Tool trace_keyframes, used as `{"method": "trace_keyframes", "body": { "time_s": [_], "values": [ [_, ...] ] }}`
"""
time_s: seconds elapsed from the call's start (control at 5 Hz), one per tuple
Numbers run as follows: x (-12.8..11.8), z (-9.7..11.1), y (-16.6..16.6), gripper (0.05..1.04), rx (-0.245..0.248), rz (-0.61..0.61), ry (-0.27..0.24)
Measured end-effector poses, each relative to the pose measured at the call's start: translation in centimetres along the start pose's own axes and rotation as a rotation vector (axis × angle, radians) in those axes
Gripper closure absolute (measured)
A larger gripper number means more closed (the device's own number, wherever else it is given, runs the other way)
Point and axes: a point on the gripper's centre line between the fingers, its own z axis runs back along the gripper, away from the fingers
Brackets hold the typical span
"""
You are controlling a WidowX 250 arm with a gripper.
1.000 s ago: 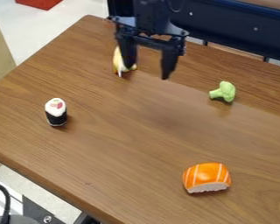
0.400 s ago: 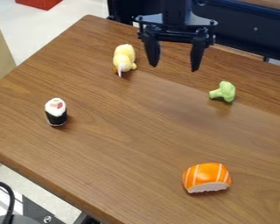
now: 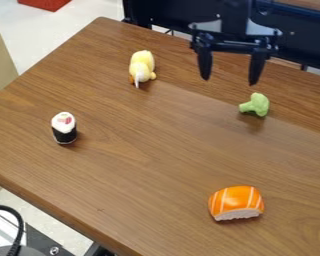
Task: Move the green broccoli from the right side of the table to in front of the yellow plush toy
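Broccoli (image 3: 258,104) near tool (image 3: 230,82), inside table edge (image 3: 293,71)

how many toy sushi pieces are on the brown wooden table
2: a rounded, orange, white-striped toy sushi piece at the lower right, and a cylindrical toy sushi roll, white-topped with a black wrap, at the left.

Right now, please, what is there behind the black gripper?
Between the open fingers of the gripper, the brown table can be seen. Higher up, a long dark panel is behind it. Whatever is directly behind the fingers and body is covered, so I cannot tell.
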Motion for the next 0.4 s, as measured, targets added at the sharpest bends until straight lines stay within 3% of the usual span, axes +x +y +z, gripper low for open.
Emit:
{"method": "trace_keyframes", "body": {
  "time_s": [0.4],
  "values": [
    [0.4,-2.2,-2.6,0.084,0.02,0.036,-0.007]
  ]
}}
